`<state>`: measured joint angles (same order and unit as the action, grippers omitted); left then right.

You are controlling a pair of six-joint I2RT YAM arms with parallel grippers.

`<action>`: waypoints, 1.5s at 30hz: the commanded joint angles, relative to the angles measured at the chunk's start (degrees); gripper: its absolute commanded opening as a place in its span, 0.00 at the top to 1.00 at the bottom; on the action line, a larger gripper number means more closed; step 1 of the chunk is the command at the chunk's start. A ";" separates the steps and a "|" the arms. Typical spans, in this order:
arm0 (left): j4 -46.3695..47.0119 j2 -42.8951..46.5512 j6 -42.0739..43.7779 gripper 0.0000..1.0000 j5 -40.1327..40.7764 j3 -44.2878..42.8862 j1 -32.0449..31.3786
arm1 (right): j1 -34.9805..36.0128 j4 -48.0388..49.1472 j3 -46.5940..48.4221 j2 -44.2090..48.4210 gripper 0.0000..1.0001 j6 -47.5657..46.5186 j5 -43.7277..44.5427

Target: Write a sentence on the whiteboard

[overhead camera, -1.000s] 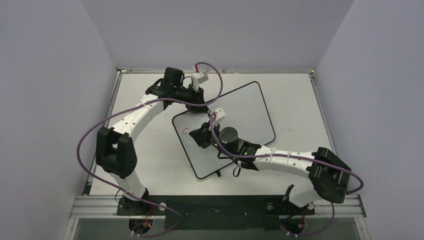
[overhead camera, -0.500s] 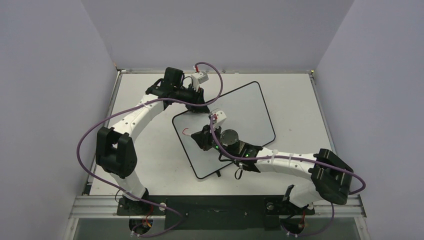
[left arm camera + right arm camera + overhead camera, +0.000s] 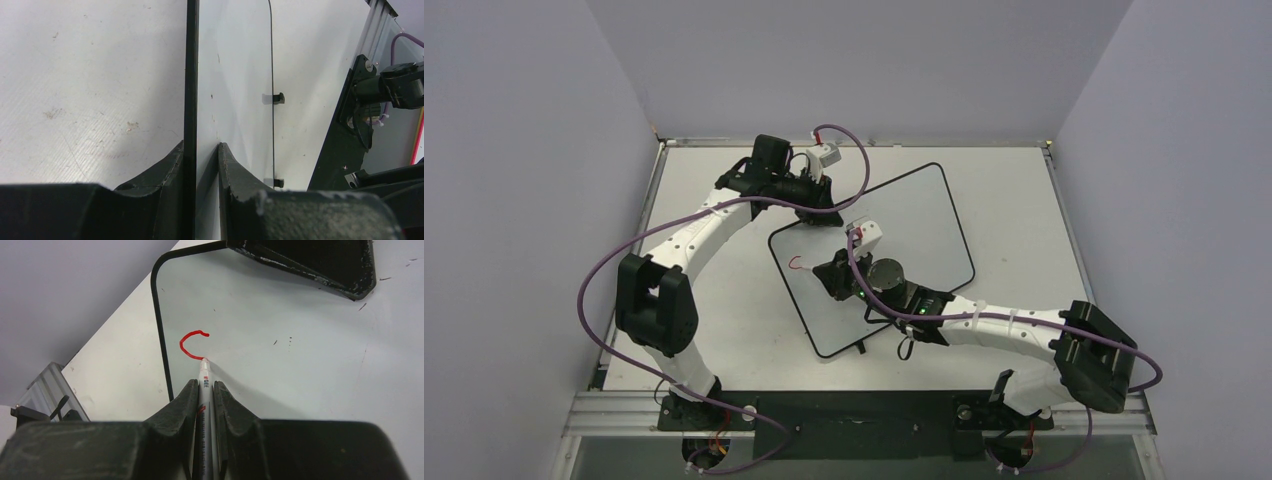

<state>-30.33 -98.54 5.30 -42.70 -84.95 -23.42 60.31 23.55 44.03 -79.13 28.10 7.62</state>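
whiteboard [image 3: 300, 340]: lone red stroke [image 3: 181, 345], C-like | marker [image 3: 204, 377] print: unreadable

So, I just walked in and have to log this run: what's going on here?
The right gripper is shut on a marker, its tip touching the whiteboard at the end of a single red curved stroke near the board's left corner. The left gripper clamps the board's black-framed edge, likely steadying it. The sentence has barely begun: only that one stroke shows.
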 commanded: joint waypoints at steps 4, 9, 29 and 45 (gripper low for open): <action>1.94 0.83 7.02 1.00 7.10 0.71 -1.21 | -1.56 -4.82 -1.28 0.25 1.00 -1.90 4.64; 1.77 0.97 7.16 1.00 7.44 0.82 -1.21 | -1.59 -4.93 -1.98 0.20 1.00 -1.66 4.46; 1.16 0.77 7.47 1.00 8.31 0.48 -1.54 | -0.21 -4.43 -2.35 -1.38 1.00 -0.54 1.89; 0.94 0.79 7.65 1.00 8.68 0.40 -1.63 | 0.59 -5.25 -4.20 -0.38 1.00 -0.52 2.20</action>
<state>-30.28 -98.54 5.78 -41.98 -84.88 -23.53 60.82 24.56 41.95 -78.78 28.60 7.66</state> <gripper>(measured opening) 0.201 0.102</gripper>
